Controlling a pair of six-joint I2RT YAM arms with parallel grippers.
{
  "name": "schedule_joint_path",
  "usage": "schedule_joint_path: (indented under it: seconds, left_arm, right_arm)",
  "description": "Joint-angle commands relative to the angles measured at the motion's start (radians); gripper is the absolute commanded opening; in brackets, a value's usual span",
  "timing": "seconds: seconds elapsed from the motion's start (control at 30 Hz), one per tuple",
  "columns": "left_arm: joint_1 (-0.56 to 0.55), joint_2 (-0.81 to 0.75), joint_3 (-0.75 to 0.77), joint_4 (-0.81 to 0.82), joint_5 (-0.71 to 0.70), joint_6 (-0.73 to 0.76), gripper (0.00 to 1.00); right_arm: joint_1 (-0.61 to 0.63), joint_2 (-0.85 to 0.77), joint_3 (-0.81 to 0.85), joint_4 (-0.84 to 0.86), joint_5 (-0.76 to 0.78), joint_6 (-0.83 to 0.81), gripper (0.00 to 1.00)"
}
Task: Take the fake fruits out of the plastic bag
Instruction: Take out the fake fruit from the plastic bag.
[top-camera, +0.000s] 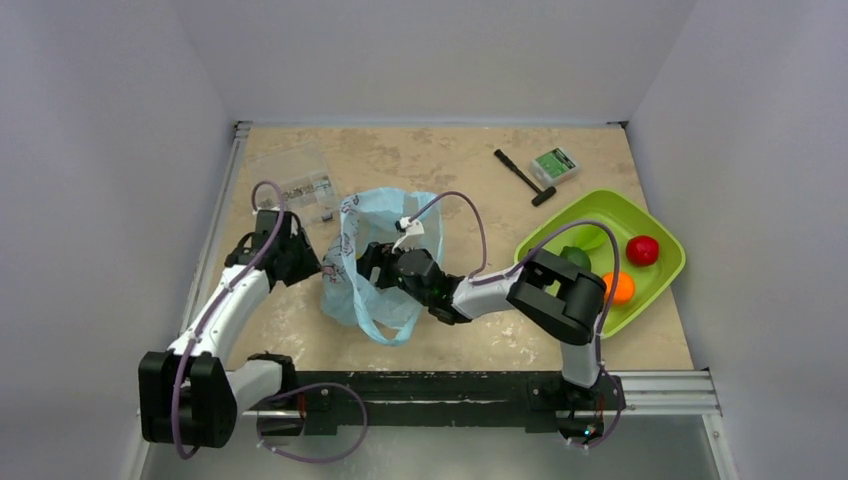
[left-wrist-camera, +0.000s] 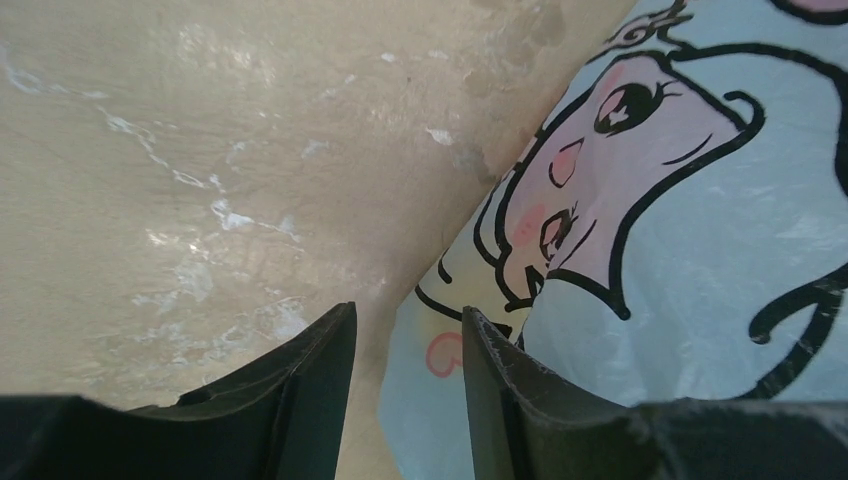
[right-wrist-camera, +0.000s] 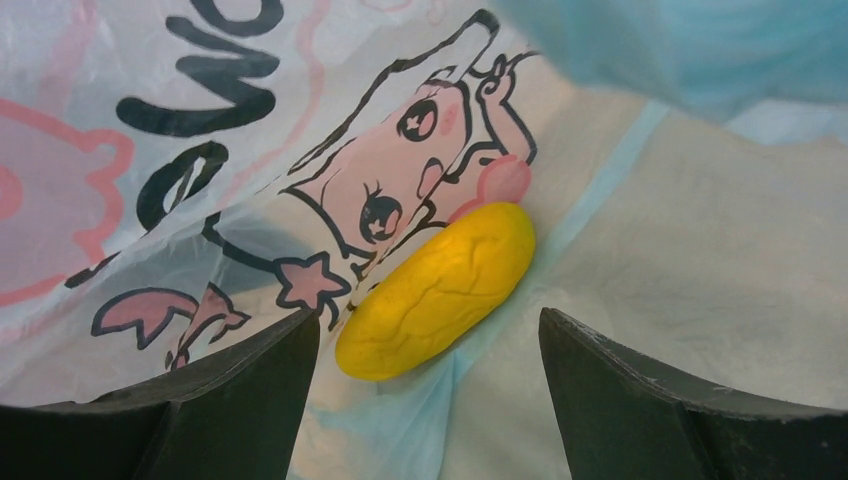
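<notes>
The light-blue plastic bag (top-camera: 372, 290) with cartoon print lies at the table's middle left. My right gripper (top-camera: 372, 262) is inside the bag's mouth. In the right wrist view the right gripper (right-wrist-camera: 428, 315) is open, and the yellow oblong fruit (right-wrist-camera: 437, 290) lies on the bag film just ahead, nearer its left finger and untouched. My left gripper (top-camera: 305, 262) sits at the bag's left edge. In the left wrist view the left gripper (left-wrist-camera: 409, 308) has a narrow gap, and the bag's edge (left-wrist-camera: 650, 230) lies between its fingers, not clamped. The yellow fruit is hidden in the top view.
A lime-green tray (top-camera: 655, 285) at the right holds a red round fruit (top-camera: 642, 250), an orange one (top-camera: 620, 288) and a dark green one (top-camera: 575, 258). A clear compartment box (top-camera: 295, 185) stands behind the left gripper. A black tool (top-camera: 525, 178) and a small green box (top-camera: 553, 165) lie at the back.
</notes>
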Motion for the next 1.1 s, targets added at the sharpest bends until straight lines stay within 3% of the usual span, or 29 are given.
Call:
schedule_joint_path:
  seconds: [0.0, 0.1, 0.23, 0.3, 0.63, 0.7, 0.83, 1.07]
  left_arm:
    - [0.012, 0.059, -0.001, 0.139, 0.090, -0.060, 0.36]
    - [0.013, 0.146, 0.018, 0.136, 0.117, -0.085, 0.28]
    - [0.012, 0.236, 0.019, 0.153, 0.176, -0.112, 0.28]
    - [0.013, 0.271, 0.014, 0.173, 0.219, -0.126, 0.22]
    - [0.008, 0.308, 0.005, 0.210, 0.286, -0.150, 0.22]
    - [0.008, 0.295, 0.001, 0.210, 0.278, -0.152, 0.22]
    - [0.003, 0.258, -0.008, 0.195, 0.241, -0.152, 0.25]
    - [-0.001, 0.079, -0.014, 0.117, 0.128, -0.113, 0.51]
  right_arm:
    - [-0.015, 0.017, 0.066, -0.053, -0.066, 0.023, 0.81]
    - [-0.019, 0.040, 0.113, -0.124, -0.078, 0.024, 0.81]
    - [-0.018, 0.074, 0.191, -0.213, -0.061, -0.010, 0.81]
    - [-0.018, 0.095, 0.225, -0.256, -0.049, -0.029, 0.82]
    - [0.050, 0.190, 0.365, -0.491, 0.147, -0.107, 0.78]
    - [0.051, 0.196, 0.364, -0.488, 0.150, -0.102, 0.70]
    - [0.049, 0.158, 0.352, -0.474, 0.141, -0.109, 0.46]
    - [0.013, -0.015, 0.287, -0.466, 0.159, -0.088, 0.08]
